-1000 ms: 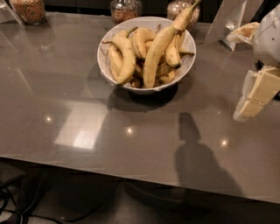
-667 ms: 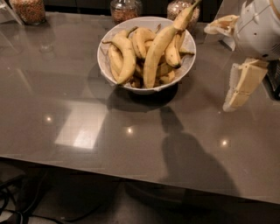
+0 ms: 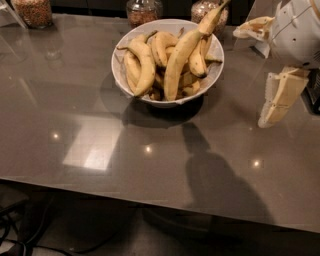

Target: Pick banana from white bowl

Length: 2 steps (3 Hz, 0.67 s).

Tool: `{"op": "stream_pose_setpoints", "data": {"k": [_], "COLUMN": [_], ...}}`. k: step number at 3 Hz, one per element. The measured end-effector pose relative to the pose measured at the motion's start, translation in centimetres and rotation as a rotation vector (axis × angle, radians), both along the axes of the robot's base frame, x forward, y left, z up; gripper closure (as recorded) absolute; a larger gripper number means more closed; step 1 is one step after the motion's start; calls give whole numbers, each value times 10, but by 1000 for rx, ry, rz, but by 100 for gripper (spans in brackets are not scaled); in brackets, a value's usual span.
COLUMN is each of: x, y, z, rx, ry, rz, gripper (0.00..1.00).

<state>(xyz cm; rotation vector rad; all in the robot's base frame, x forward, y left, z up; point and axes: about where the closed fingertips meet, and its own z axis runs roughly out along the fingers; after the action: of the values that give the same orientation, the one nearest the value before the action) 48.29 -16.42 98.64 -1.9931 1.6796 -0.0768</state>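
The white bowl point(image 3: 120, 65) stands at the back middle of the grey table and holds several bananas. The longest banana point(image 3: 181, 56) is yellow and almost straight. It leans across the pile from the front of the bowl to the back right rim, and its stem end sticks out over the rim. My gripper point(image 3: 249, 79) is at the right, beside the bowl and higher than it, apart from it. Its two cream fingers point(image 3: 279, 97) are spread wide and hold nothing.
Three glass jars stand along the back edge: one at the far left point(image 3: 32, 11) and two behind the bowl point(image 3: 143, 10) point(image 3: 202, 10). The grey table point(image 3: 100, 150) reflects lights and my arm's shadow. Its front edge runs across the bottom, with cables on the floor below.
My gripper has moved left from the right edge toward the bowl. The bowl and bananas have not moved.
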Motion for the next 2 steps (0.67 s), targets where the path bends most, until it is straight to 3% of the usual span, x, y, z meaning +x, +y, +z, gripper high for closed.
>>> {"op": "stream_pose_setpoints", "data": {"k": [1,2], "x": [6,25], "y": [3,33], "z": [5,23], "rx": [-8,-105], "ry": [-48,-167], "rz": [36,177], "gripper": [0,0]}}
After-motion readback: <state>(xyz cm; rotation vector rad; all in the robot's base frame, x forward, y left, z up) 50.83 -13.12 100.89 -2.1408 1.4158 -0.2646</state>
